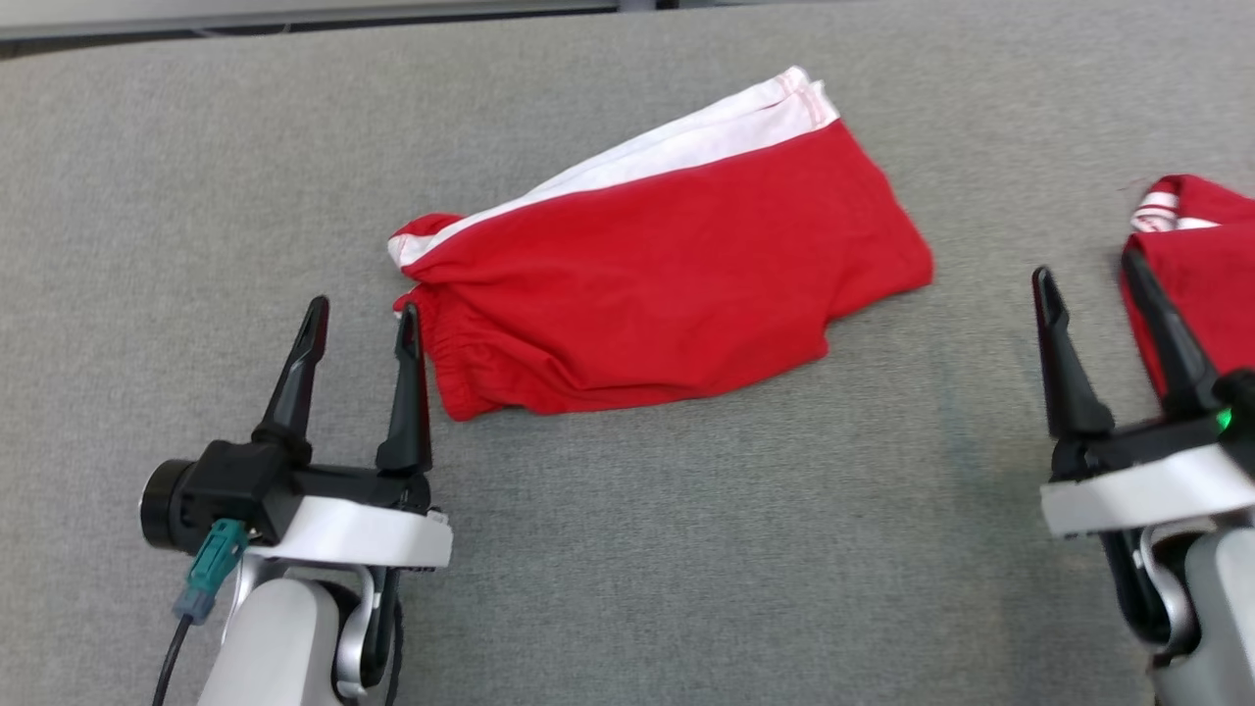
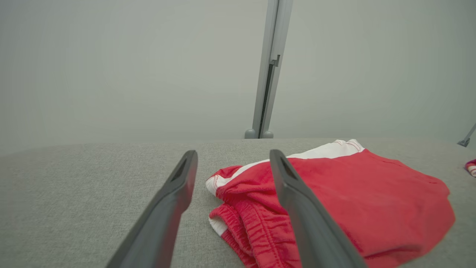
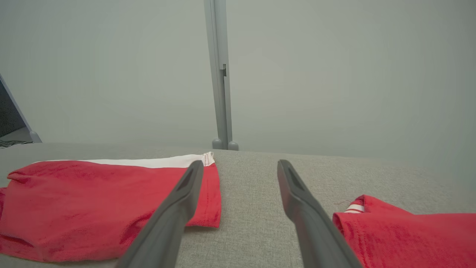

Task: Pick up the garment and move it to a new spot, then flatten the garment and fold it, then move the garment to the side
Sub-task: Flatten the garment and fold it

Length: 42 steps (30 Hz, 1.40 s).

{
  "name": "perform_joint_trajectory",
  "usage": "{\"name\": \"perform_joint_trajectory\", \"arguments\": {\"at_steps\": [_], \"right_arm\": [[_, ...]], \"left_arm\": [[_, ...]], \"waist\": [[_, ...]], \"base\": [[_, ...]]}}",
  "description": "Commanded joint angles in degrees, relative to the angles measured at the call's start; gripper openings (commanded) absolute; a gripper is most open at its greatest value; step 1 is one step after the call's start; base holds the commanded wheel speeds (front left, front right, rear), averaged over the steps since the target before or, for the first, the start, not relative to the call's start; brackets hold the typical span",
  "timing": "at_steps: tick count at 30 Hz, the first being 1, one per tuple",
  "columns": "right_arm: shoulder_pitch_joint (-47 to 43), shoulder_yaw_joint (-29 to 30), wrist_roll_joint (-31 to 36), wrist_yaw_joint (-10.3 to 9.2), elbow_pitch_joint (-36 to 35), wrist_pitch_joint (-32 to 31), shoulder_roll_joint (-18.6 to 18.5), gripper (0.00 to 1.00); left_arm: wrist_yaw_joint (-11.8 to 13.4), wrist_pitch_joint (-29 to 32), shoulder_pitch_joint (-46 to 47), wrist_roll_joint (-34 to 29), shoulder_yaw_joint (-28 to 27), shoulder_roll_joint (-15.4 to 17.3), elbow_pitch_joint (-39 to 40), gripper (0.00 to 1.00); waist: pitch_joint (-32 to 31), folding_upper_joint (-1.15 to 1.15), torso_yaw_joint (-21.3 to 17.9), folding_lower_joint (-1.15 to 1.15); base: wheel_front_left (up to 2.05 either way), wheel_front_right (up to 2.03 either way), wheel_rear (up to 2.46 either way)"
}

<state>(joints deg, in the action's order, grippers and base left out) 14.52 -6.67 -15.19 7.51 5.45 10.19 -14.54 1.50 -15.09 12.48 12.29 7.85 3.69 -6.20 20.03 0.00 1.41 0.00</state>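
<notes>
A red garment [image 1: 667, 275] with a white side stripe lies folded in the middle of the grey table [image 1: 627, 549]; it looks like shorts with an elastic waistband at its near left end. My left gripper [image 1: 361, 316] stands open just left of that waistband, its right finger tip beside the cloth edge. In the left wrist view the garment [image 2: 357, 193] lies ahead and to the right of the open gripper [image 2: 232, 163]. My right gripper [image 1: 1086, 265] is open at the right, apart from the garment [image 3: 93, 201], with bare cloth-covered table between its fingers [image 3: 240, 171].
A second red piece of clothing [image 1: 1201, 265] with white stripes lies at the table's right edge, behind my right gripper; it also shows in the right wrist view [image 3: 409, 234]. A grey wall with a vertical metal post [image 2: 269, 70] stands beyond the table's far edge.
</notes>
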Motion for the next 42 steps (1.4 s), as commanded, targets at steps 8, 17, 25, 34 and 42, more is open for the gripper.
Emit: {"name": "perform_joint_trajectory", "arguments": {"at_steps": [8,17,25,34,42], "right_arm": [[10.3,-3.5,-2.1,-0.04,6.8,-12.2,-3.9,1.00],[15.0,-7.1,-5.2,-0.03,13.0,-23.0,-5.3,1.00],[14.9,-8.6,-5.3,-0.04,11.3,-25.0,-5.5,0.00],[5.3,-5.6,-5.3,-0.04,4.6,-21.3,-1.6,0.00],[-6.5,-0.1,-5.8,-0.04,-0.6,-18.9,2.6,0.00]], "left_arm": [[0.1,-0.1,4.1,1.1,2.8,-0.6,0.8,1.00],[1.6,-0.1,5.6,3.2,4.7,-0.7,1.2,1.00],[2.1,-0.1,5.7,2.8,4.2,-0.7,1.2,1.00],[1.5,-0.1,3.1,1.5,2.6,-0.7,0.5,1.00],[0.4,-0.1,1.3,0.0,1.3,-0.5,-0.4,1.00]], "waist": [[7.0,0.00,6.2,0.00],[8.9,0.00,8.4,0.00],[8.1,0.00,7.4,0.00],[5.2,0.00,3.7,0.00],[2.5,0.00,1.4,0.00]], "base": [[0.00,0.00,0.00],[0.00,0.00,0.00],[0.00,0.00,0.00],[0.00,0.00,0.00],[0.00,0.00,0.00]]}}
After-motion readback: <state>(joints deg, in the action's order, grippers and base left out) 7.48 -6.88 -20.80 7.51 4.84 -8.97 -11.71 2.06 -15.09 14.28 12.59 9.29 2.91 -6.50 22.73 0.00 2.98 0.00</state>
